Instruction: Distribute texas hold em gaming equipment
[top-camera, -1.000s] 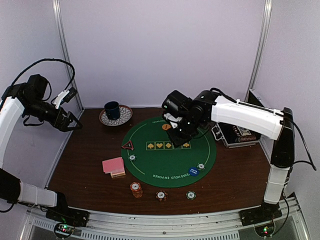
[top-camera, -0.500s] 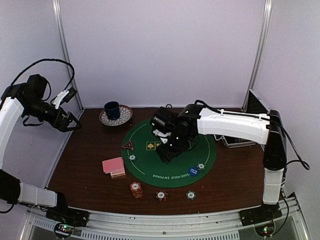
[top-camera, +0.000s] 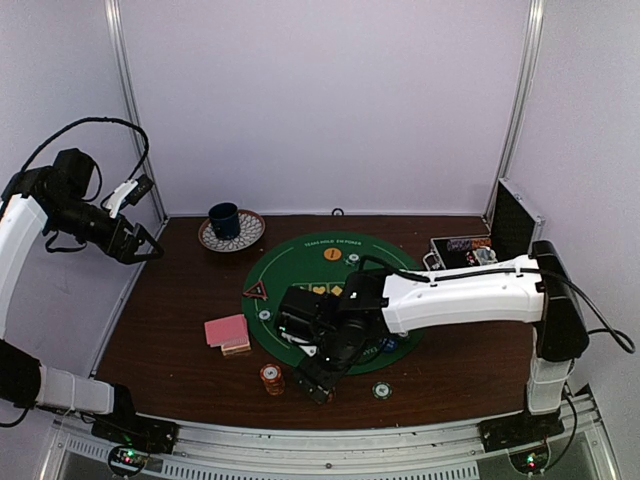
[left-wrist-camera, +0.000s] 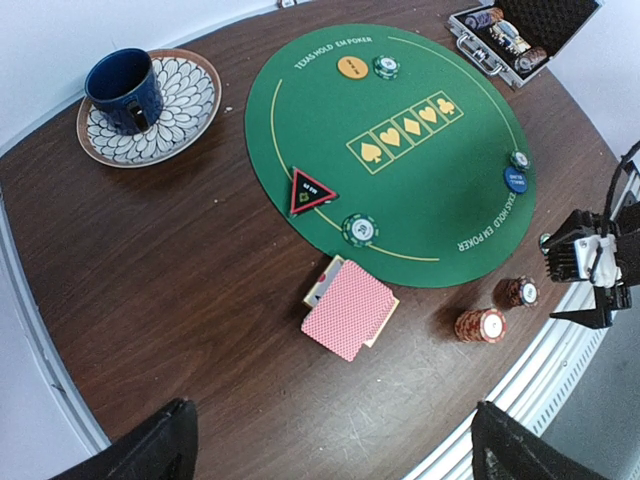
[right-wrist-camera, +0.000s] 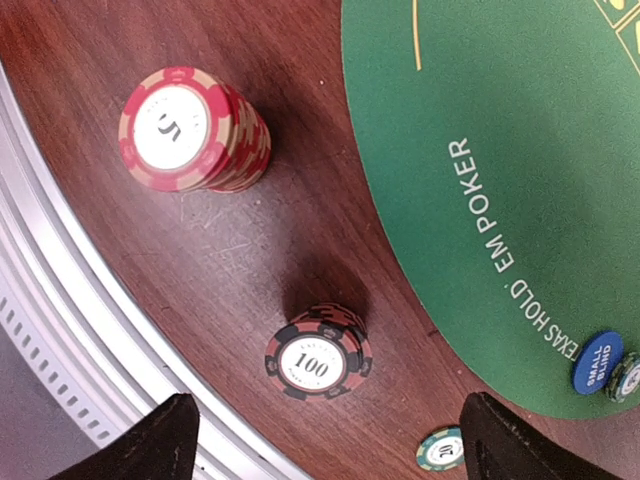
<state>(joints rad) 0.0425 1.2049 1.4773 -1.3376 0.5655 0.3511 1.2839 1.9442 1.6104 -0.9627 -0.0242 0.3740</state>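
My right gripper (top-camera: 318, 380) (right-wrist-camera: 330, 445) hangs open near the table's front edge. Between and just ahead of its fingers (right-wrist-camera: 150, 445) stands a black-red chip stack marked 100 (right-wrist-camera: 318, 365) (left-wrist-camera: 516, 292), untouched. To that stack's left is a red-orange chip stack (right-wrist-camera: 190, 140) (top-camera: 272, 378) (left-wrist-camera: 480, 324); to its right lies a single green chip (right-wrist-camera: 440, 450) (top-camera: 381, 390). The pink-backed cards (top-camera: 227, 332) (left-wrist-camera: 350, 308) lie left of the green mat (top-camera: 300, 262). On the mat are the triangular marker (left-wrist-camera: 311, 190), orange button (left-wrist-camera: 351, 66) and blue button (right-wrist-camera: 597, 362). My left gripper (top-camera: 140, 245) (left-wrist-camera: 335, 450) is open, raised at the far left.
A dark blue cup (top-camera: 224, 220) (left-wrist-camera: 125, 90) on a patterned saucer (top-camera: 247, 235) stands at the back left. An open metal case (top-camera: 465, 250) (left-wrist-camera: 510, 40) with chips sits at the back right. The table's metal front rail (right-wrist-camera: 60, 300) runs close by the stacks.
My right arm swung from the back of the mat to the front edge, over the chip stacks, and its jaws opened. The left arm stayed still.
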